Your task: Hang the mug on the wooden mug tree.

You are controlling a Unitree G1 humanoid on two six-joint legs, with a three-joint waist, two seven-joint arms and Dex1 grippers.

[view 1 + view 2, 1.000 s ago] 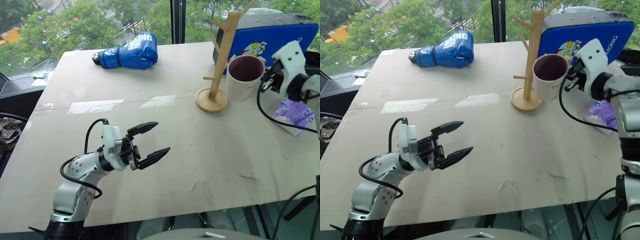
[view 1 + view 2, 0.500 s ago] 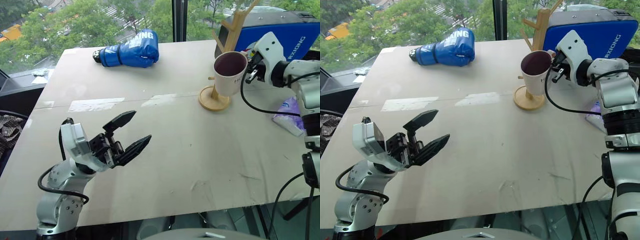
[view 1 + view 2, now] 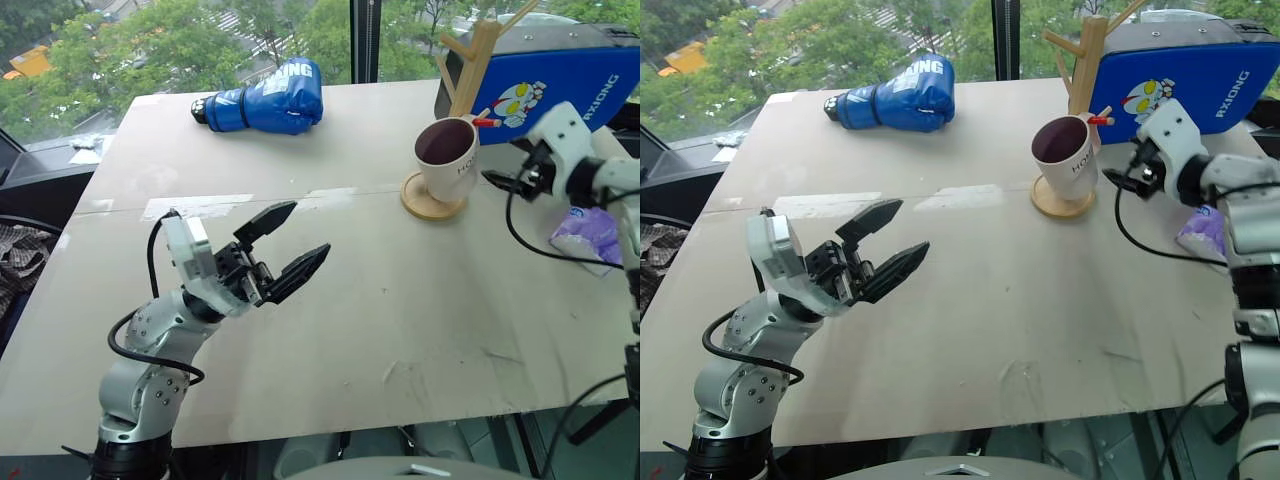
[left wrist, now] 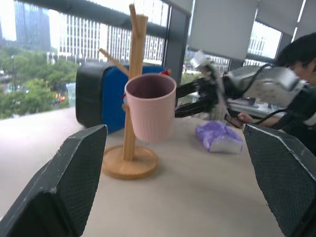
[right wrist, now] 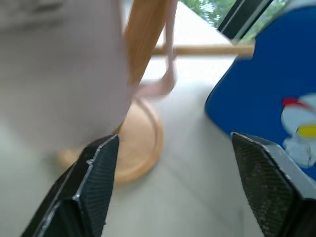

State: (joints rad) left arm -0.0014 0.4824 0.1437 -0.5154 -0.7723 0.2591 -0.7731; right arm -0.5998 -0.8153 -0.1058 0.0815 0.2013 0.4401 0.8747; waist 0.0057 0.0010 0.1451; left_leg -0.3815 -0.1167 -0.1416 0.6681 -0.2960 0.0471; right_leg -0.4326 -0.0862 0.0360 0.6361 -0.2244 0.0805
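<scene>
Hard to see: The blue case behind the wooden mug tree [image 3: 470, 90] runs out past the edge of the head views. In the right wrist view the mug is a pale blur, so we cannot read its letters there.
Mug look: We see a cream mug [image 3: 447, 160] with a dark inside. It has small dark letters on its side and one loop handle.
Mug place: We see the mug off the table, right against the tree's pole and above the round base. In the right wrist view its handle [image 5: 165, 81] loops by the pole under a peg. We cannot tell for sure that the peg holds it.
Right gripper: We see the right gripper [image 3: 508, 182] just beside the mug, fingers spread, gripping nothing.
Left gripper: We see the left gripper [image 3: 283, 246] well apart from the mug, above the table [image 3: 400, 300], fingers spread wide and empty.
Count: We count one mug, one mug tree, two grippers, one blue boxing glove [image 3: 265, 98], one purple packet [image 3: 590, 232].
</scene>
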